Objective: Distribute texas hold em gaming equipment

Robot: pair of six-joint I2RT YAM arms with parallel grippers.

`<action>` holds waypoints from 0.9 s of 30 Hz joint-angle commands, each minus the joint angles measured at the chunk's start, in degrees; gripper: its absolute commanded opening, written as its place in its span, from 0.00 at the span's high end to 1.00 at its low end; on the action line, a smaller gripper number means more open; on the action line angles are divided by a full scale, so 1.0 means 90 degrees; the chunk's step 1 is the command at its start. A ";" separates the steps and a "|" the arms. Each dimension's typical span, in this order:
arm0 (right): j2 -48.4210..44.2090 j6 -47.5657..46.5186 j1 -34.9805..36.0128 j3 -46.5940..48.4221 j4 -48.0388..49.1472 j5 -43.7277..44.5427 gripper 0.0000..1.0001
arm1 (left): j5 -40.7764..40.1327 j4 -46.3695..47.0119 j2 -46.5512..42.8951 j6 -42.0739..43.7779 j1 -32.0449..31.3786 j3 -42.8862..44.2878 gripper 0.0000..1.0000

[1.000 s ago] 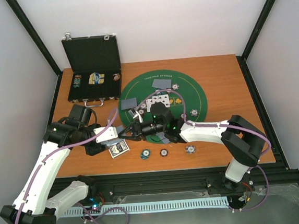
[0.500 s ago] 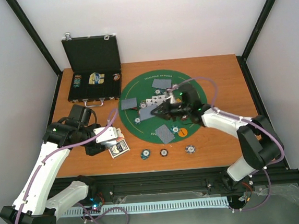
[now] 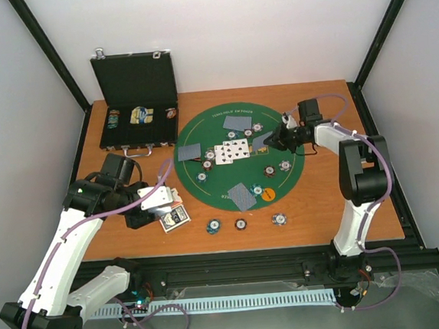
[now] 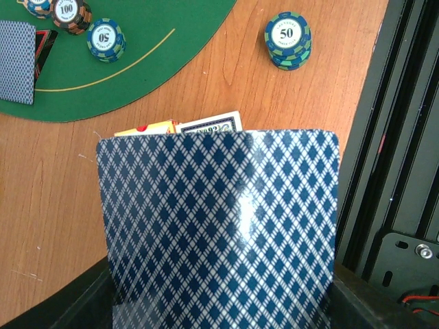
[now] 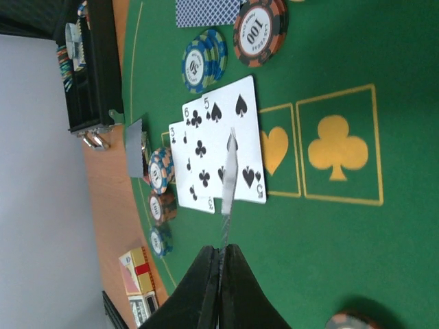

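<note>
My left gripper (image 3: 163,196) hovers over the wood left of the green mat (image 3: 214,192), holding a stack of blue-backed playing cards (image 4: 219,226) that hides its jaws in the left wrist view. Over the mat's right side, my right gripper (image 3: 281,141) is shut on a single card (image 5: 226,178), seen edge-on and held just above the felt. Three face-up cards (image 5: 219,147) lie in the mat's middle, with face-down cards (image 3: 237,122) and striped chips (image 5: 259,31) around them. An orange disc (image 3: 267,194) lies near the front of the mat.
The open black case (image 3: 137,102) stands at the back left with chips in its tray. A card box (image 3: 174,218) lies below the left gripper. Three chip stacks (image 3: 241,224) sit on the wood near the front edge.
The right arm has swung from beside the left gripper across the mat to its right side, carrying a card. The left arm has stayed still with its stack.
</note>
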 commanded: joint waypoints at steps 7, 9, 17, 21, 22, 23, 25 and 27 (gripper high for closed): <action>0.1002 -0.0497 -0.0005 0.1051 -0.0592 -0.0211 0.97 | 0.0159 0.0083 -0.0051 -0.0075 -0.0003 0.0099 0.83; 0.1136 -0.0492 -0.0025 0.1086 -0.0580 -0.0218 0.97 | 0.0136 0.0077 -0.0060 -0.0075 -0.0003 0.0103 0.84; 0.1483 -0.0546 -0.0090 0.1123 -0.0570 -0.0301 0.97 | 0.0090 0.0042 -0.0121 -0.0065 -0.0003 0.0060 0.83; 0.1502 -0.0635 -0.0133 0.1133 -0.0744 -0.0091 0.91 | 0.0080 0.0042 -0.0134 -0.0067 -0.0003 0.0055 0.83; 0.1500 -0.0662 -0.0140 0.1134 -0.0790 -0.0021 0.88 | 0.0084 0.0048 -0.0134 -0.0065 -0.0003 0.0055 0.83; 0.1500 -0.0680 -0.0144 0.1126 -0.0830 0.0124 0.86 | 0.0080 0.0034 -0.0126 -0.0073 -0.0003 0.0055 0.84; 0.1514 -0.0726 -0.0144 0.1146 -0.0978 0.0369 0.83 | 0.0083 0.0038 -0.0122 -0.0083 -0.0003 0.0070 0.83; 0.1536 -0.0834 -0.0145 0.1212 -0.1202 0.0652 0.80 | 0.0089 0.0031 -0.0131 -0.0090 -0.0003 0.0084 0.83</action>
